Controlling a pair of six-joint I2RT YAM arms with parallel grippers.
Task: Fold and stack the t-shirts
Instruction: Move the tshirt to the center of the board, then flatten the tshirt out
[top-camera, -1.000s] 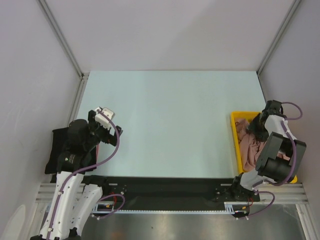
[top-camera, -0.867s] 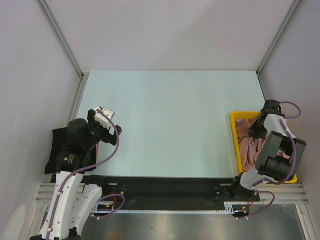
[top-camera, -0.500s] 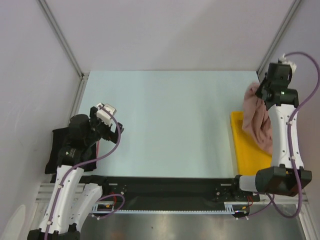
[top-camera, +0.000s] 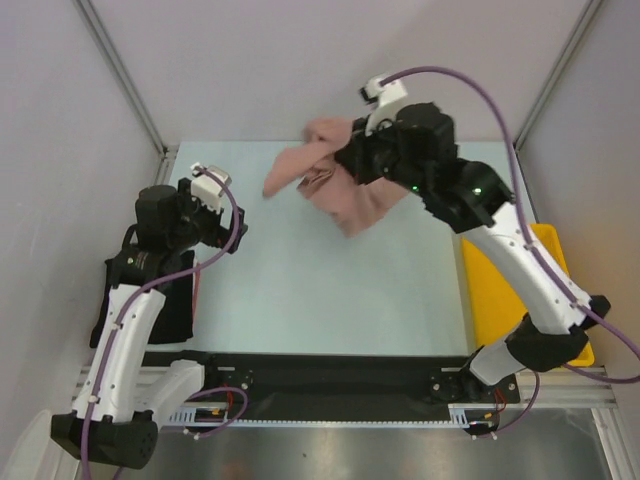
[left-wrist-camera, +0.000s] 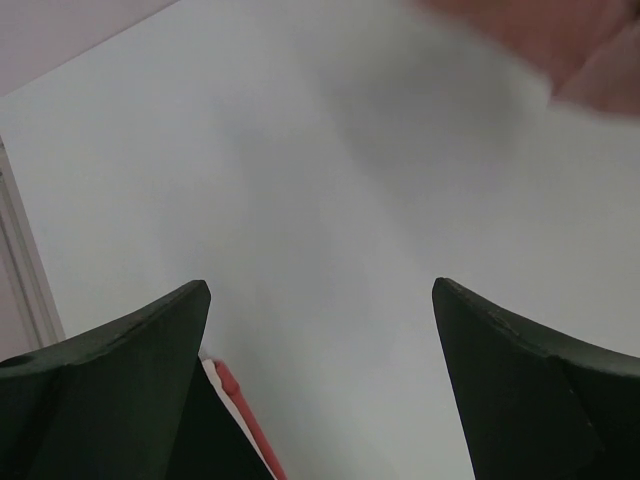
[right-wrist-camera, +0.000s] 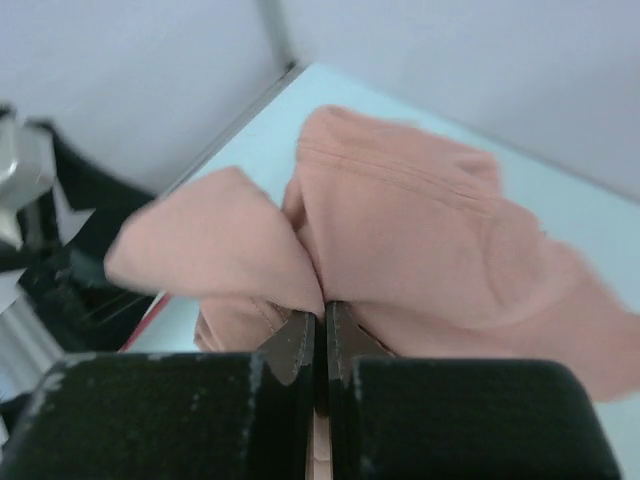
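The dusty pink t-shirt (top-camera: 335, 185) hangs bunched in the air over the far middle of the table, pinched by my right gripper (top-camera: 345, 162). In the right wrist view the jaws of that gripper (right-wrist-camera: 322, 318) are pressed together on a fold of the pink t-shirt (right-wrist-camera: 400, 220). The black t-shirt (top-camera: 178, 305) lies folded at the table's left edge, under my left arm. My left gripper (top-camera: 225, 222) hovers over the left side of the table. Its jaws (left-wrist-camera: 320, 290) stand wide apart with nothing between them, and a blurred bit of pink t-shirt (left-wrist-camera: 560, 40) shows beyond.
A yellow plastic tray (top-camera: 500, 290) sits at the right edge of the pale table (top-camera: 330, 280) with nothing in it. Grey walls and metal frame posts close in the back and sides. A thin red strip (left-wrist-camera: 245, 420) shows by my left finger.
My right gripper shut on the pink t-shirt in the yellow tray, lifted it out and swung it left and far across the table. My left arm rose slightly, still open.
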